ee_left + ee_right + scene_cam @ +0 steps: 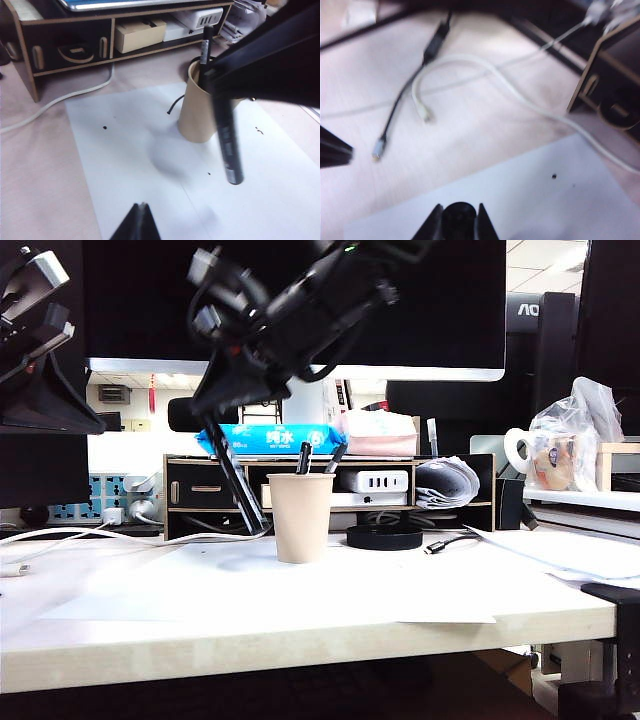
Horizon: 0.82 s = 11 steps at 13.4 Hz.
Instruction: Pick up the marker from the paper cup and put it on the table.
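Two grippers: right gripper (222, 405) pinches the marker (238, 480) beside the paper cup (300, 517); left gripper (138, 220) mostly cropped, jaws pressed together.

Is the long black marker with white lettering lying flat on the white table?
No, the long black marker with white lettering hangs tilted in the right gripper, beside the beige paper cup above the white table.

marker (227, 137): black barrel with pale lettering, below the right gripper's (222, 400) black fingers
paper cup (300, 517): plain beige
counter (300, 625): white, pale wood-grain edge
sheet (125, 165): white, few dark specks
cable (520, 95): white
left gripper (137, 222): black fingers
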Each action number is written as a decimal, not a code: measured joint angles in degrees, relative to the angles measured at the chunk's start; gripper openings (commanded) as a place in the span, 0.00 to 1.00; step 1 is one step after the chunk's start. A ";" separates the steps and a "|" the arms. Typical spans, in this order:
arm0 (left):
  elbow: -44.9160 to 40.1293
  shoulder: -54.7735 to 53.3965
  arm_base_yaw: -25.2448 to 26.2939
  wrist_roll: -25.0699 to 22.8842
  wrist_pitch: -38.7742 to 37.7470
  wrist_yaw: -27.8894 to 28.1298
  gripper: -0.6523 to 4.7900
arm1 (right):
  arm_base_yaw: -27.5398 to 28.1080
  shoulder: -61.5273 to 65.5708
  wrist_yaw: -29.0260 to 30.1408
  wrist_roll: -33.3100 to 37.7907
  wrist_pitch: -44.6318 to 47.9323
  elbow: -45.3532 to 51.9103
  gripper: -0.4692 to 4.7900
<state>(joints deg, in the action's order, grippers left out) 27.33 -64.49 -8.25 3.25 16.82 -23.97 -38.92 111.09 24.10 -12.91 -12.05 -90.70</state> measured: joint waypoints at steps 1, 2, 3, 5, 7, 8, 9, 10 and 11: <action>0.00 0.00 0.00 0.00 0.00 -0.02 0.12 | -0.02 1.42 0.02 -0.96 -4.63 -2.91 0.16; 0.00 0.00 0.00 -0.02 0.02 -0.04 0.12 | -0.02 2.34 0.00 -1.70 -7.58 -5.22 0.17; 0.00 0.00 0.00 0.00 0.00 -0.04 0.12 | 0.02 3.39 0.02 -2.51 -10.75 -7.91 0.17; 0.00 0.00 0.00 0.00 0.00 -0.02 0.12 | 0.02 4.96 0.02 -4.46 -16.11 -11.93 0.16; 0.00 0.00 0.00 -0.02 -0.31 -0.02 0.12 | 0.04 7.82 0.02 -5.88 -22.03 -17.44 0.16; 0.00 0.00 0.00 -0.02 -0.50 -0.02 0.12 | 0.07 8.66 0.00 -6.36 -23.50 -18.60 0.16; 0.00 0.00 0.00 -0.61 -1.11 0.00 0.12 | 0.04 9.81 0.00 -6.95 -25.62 -19.80 0.16; 0.00 0.00 0.00 -1.05 -1.55 0.02 0.12 | 0.00 10.27 -0.02 -7.56 -26.47 -19.82 0.16; 0.00 0.00 0.00 -1.75 -2.51 1.05 0.11 | -0.09 10.80 -0.04 -8.00 -27.82 -19.78 0.16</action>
<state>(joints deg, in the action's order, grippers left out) 27.33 -64.49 -8.25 1.50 14.31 -22.92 -39.00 121.89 24.05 -20.91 -39.88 -110.48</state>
